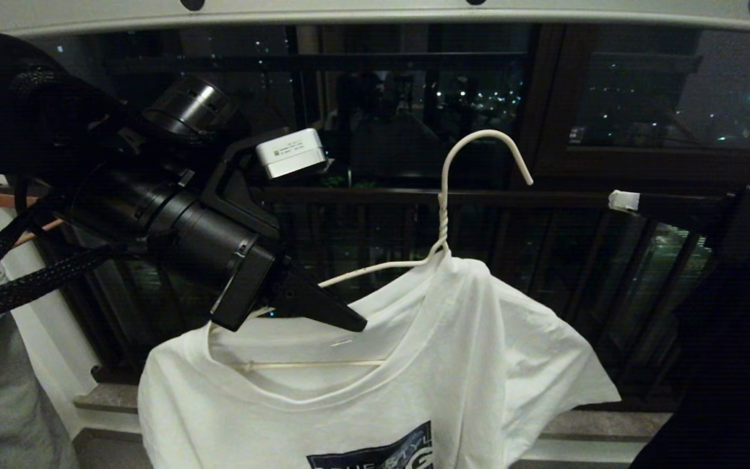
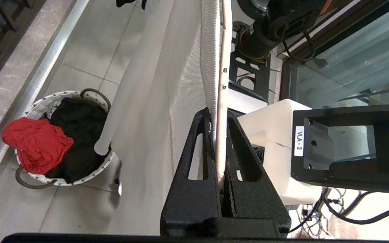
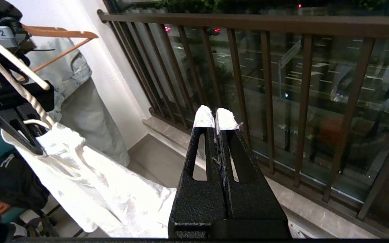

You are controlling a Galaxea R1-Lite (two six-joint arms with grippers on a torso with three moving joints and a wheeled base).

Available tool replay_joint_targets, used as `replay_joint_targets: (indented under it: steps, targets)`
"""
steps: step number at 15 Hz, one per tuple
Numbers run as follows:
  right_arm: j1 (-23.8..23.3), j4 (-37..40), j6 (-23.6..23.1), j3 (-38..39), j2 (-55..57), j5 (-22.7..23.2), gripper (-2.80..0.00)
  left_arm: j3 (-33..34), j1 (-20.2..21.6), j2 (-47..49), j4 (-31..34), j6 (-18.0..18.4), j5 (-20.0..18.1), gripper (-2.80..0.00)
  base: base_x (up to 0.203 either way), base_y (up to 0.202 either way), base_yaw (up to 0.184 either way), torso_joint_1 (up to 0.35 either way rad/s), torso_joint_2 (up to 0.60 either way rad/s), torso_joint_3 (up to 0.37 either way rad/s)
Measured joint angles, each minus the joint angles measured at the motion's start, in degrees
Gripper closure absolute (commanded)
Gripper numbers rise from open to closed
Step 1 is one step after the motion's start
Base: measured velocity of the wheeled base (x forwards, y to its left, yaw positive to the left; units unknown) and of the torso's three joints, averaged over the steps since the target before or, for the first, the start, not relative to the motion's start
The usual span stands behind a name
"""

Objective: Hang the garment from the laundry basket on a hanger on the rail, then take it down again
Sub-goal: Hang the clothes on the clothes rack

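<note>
The white T-shirt garment [image 1: 414, 378] with a blue chest print hangs on the thin white wire hanger [image 1: 443, 215]. My left gripper [image 1: 349, 319] is shut on the hanger's left arm at the collar; the left wrist view shows the wire [image 2: 222, 84] and ribbed collar pinched between the fingers of that gripper [image 2: 218, 114]. The hook [image 1: 486, 137] is free in the air below the pale rail [image 1: 375, 13], touching nothing. My right gripper [image 1: 622, 200] is off to the right of the shirt, shut and empty, also visible in its own wrist view [image 3: 216, 116]. The laundry basket [image 2: 39, 105] stands on the floor tiles below.
A red cloth [image 2: 35, 143] and a black one [image 2: 79, 125] lie in the basket. A pale denim garment [image 3: 66, 74] hangs on a brown wooden hanger [image 3: 62, 33] to the left. The dark balcony railing [image 3: 265, 67] runs right behind the shirt.
</note>
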Motion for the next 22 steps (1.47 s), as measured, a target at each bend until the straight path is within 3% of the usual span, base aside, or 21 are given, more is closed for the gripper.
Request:
replay_joint_targets:
  steps: [22]
  targets:
    - [0.3,0.4,0.0,0.3,-0.7,1.1,0.00,0.9,-0.8,-0.2,-0.2,-0.3,-0.2,0.00,0.000,0.000,0.000,0.010,-0.02,-0.011]
